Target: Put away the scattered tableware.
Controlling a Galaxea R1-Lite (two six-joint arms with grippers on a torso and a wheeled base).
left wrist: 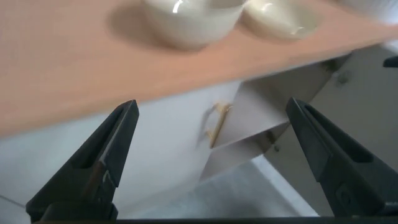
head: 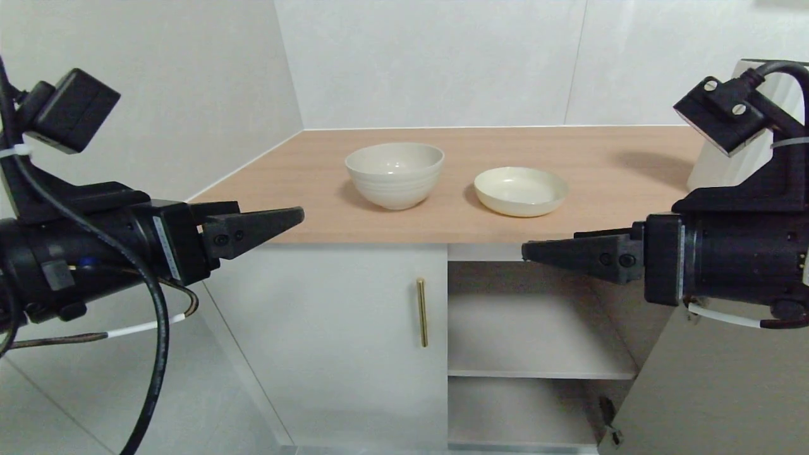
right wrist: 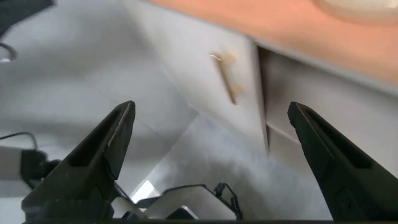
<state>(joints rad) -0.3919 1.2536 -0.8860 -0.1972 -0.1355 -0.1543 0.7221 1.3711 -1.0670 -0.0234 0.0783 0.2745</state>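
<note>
Sitting on counter (head: 619, 196), bowl (head: 394, 174) beside shallow dish (head: 521, 190), L hand (left wrist: 212, 104) spread, R hand (right wrist: 211, 106) spread

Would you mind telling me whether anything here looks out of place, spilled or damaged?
Nothing looks damaged or spilled. The bowl and dish sit upright, apart, on the counter; only the cabinet's right compartment stands open beneath the dish.

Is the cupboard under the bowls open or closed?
Half open. The right door is swung out, so the shelves show; the left door with the gold handle is shut.
</note>
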